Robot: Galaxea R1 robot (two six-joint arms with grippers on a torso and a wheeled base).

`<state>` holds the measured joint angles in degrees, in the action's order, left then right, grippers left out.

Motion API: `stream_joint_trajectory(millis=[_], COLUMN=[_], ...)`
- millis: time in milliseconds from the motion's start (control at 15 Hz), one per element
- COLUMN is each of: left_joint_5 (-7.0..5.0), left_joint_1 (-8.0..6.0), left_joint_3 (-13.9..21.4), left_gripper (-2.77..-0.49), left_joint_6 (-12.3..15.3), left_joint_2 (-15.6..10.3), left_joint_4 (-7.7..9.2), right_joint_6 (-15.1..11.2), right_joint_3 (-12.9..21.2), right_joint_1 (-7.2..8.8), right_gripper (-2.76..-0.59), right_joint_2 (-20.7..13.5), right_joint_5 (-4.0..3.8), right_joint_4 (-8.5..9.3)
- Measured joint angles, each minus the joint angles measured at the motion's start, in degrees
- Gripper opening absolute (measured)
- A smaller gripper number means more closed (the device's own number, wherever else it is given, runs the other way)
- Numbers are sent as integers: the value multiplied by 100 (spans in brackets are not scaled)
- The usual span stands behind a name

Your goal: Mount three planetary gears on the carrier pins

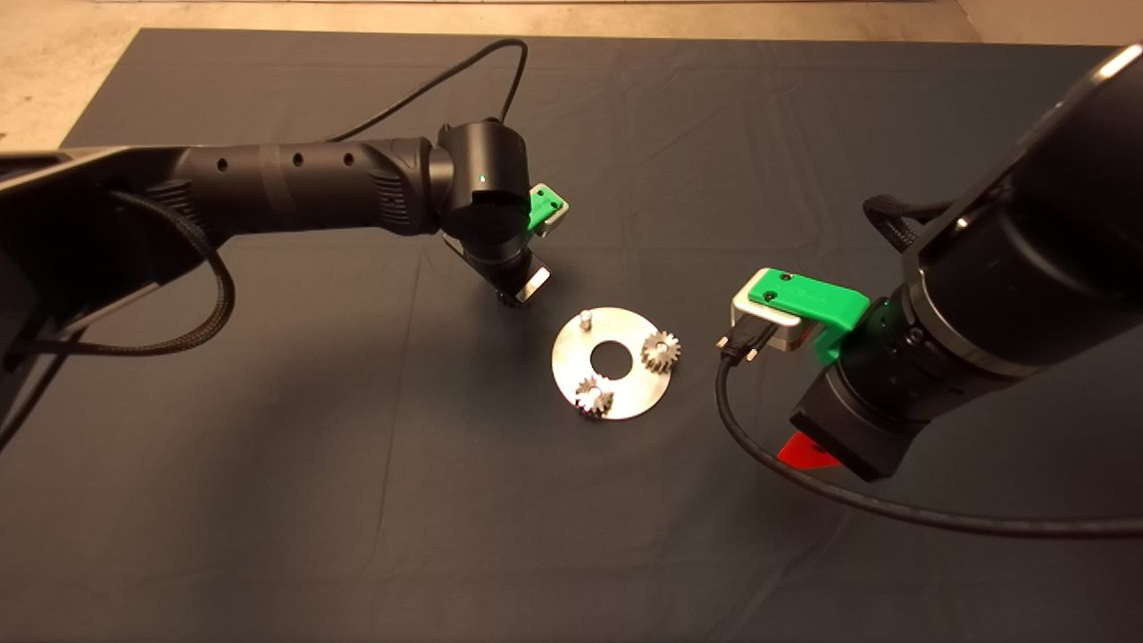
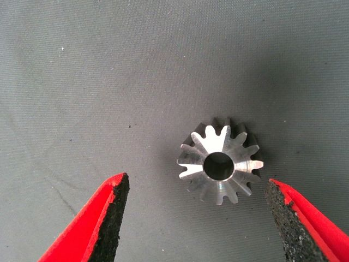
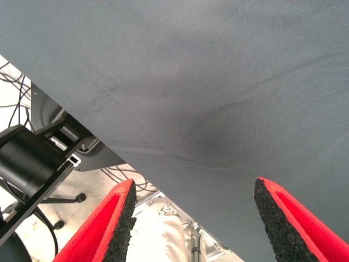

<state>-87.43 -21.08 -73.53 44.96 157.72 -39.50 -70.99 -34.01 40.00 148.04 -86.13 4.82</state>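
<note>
The silver carrier disc (image 1: 625,395) lies mid-mat. Two planetary gears (image 1: 661,351) (image 1: 594,396) sit on two of its pins. The third pin (image 1: 585,317) stands bare at the disc's far left. The third gear (image 2: 220,162) lies flat on the mat, just left of the disc, its edge peeking out under the left wrist in the head view (image 1: 512,297). My left gripper (image 2: 199,218) hovers over it, open, with the gear between the two fingers and touching neither. My right gripper (image 3: 193,218) is open and empty over bare mat, right of the disc.
A black cable (image 1: 768,455) loops from the right wrist over the mat. The mat's edge (image 3: 92,136), floor cables and a black stand show in the right wrist view.
</note>
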Motion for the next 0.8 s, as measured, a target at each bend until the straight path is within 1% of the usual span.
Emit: stream_joint_trajectory(millis=[267, 333, 533, 600, 800], left_joint_5=[0, 0, 0, 0, 0], left_joint_1=[2, 2, 29, 46, 61], left_joint_3=[0, 0, 0, 0, 0], left_gripper=[-151, -151, -151, -151, -151], left_joint_6=[-1, -4, -4, -1, -1], left_joint_2=[0, 0, 0, 0, 0], left_joint_4=[0, 0, -11, -16, -18], right_joint_6=[2, 0, 2, 2, 2], right_joint_3=[2, 0, 0, 0, 0], right_joint_1=[-59, -105, -435, -462, -457], right_gripper=[-176, -176, -176, -176, -176], right_joint_2=[6, 6, 9, 9, 9], right_joint_5=[-1, -3, -18, -32, -44], right_joint_4=[13, 13, 15, 15, 15])
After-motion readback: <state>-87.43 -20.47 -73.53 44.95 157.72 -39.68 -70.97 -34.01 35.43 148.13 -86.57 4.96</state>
